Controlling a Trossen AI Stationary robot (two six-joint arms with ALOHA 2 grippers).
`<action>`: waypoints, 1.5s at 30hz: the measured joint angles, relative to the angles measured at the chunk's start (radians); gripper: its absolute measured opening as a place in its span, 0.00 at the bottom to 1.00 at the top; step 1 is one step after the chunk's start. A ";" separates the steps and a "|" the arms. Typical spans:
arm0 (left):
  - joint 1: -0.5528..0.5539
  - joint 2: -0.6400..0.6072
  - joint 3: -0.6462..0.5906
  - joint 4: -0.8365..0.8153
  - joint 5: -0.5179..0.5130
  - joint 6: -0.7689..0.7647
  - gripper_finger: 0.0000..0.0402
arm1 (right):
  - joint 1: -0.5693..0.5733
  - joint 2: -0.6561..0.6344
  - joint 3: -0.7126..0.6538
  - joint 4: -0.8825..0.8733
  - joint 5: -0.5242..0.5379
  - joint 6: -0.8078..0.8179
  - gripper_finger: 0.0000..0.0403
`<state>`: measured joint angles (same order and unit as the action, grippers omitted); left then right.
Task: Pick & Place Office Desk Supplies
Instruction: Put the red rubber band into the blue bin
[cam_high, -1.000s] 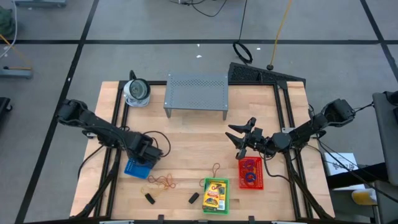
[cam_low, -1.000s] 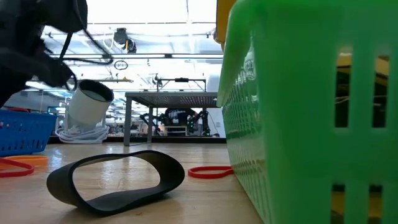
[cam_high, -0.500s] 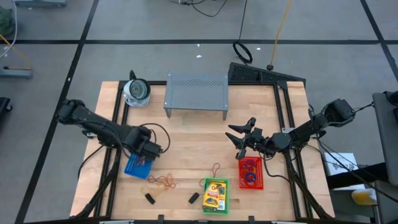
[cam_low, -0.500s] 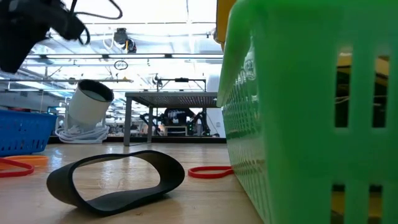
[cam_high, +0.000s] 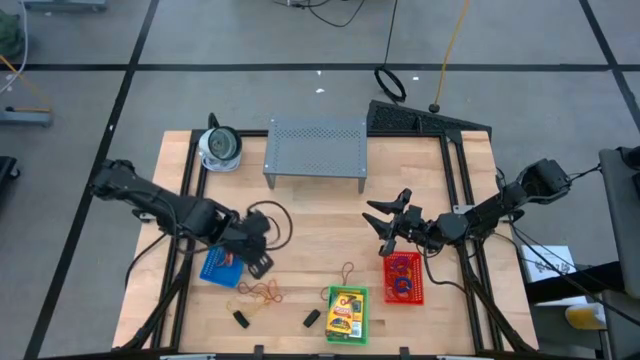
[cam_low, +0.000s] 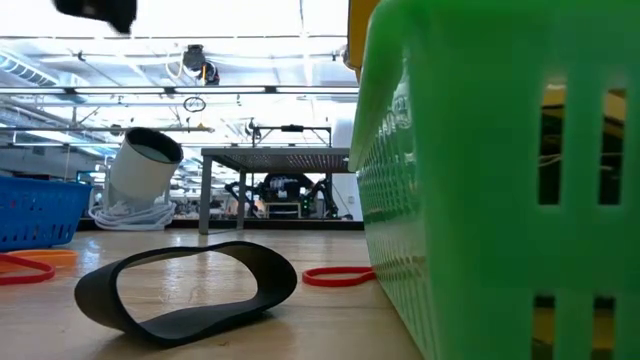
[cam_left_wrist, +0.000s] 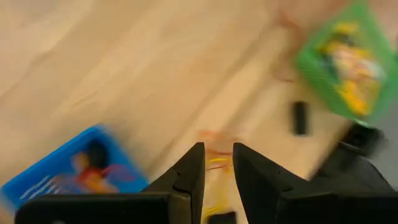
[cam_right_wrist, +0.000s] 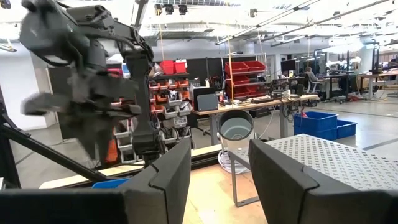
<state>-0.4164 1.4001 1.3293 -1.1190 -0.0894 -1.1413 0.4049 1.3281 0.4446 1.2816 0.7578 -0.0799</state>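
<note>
The left hand (cam_high: 262, 262) hangs above the wooden bench (cam_high: 320, 215) just beside the small blue plastic basket (cam_high: 220, 267), its two dark fingers (cam_left_wrist: 189, 177) a narrow gap apart and pinching nothing that shows. Straight ahead of those fingers, in the left wrist view, lies the loose tangle of orange and yellow rubber-band loops (cam_high: 262, 292) — on bare wood between the blue basket and the green plastic basket (cam_high: 347, 314), which holds the yellow-orange crayon boxes (cam_high: 347, 310). Two small black bands (cam_high: 311, 318) lie near the front edge, one either side of the tangle. The right hand (cam_high: 385, 222) waits spread, above the bench just beside the red plastic basket (cam_high: 404, 278) — nothing between its fingers.
</note>
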 joint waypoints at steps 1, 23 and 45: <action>-0.005 0.006 0.001 0.045 0.004 0.040 0.23 | 0.000 0.000 0.000 0.000 0.000 0.000 0.39; -0.035 0.250 0.000 0.671 0.302 0.659 0.23 | 0.000 0.000 0.000 0.024 0.000 0.016 0.39; -0.103 0.348 0.001 0.242 0.340 0.282 0.23 | -0.001 0.000 0.000 0.022 0.000 0.013 0.39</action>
<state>-0.5190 1.7478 1.3301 -0.8774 0.2504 -0.8597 0.4042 1.3281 0.4442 1.3039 0.7578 -0.0666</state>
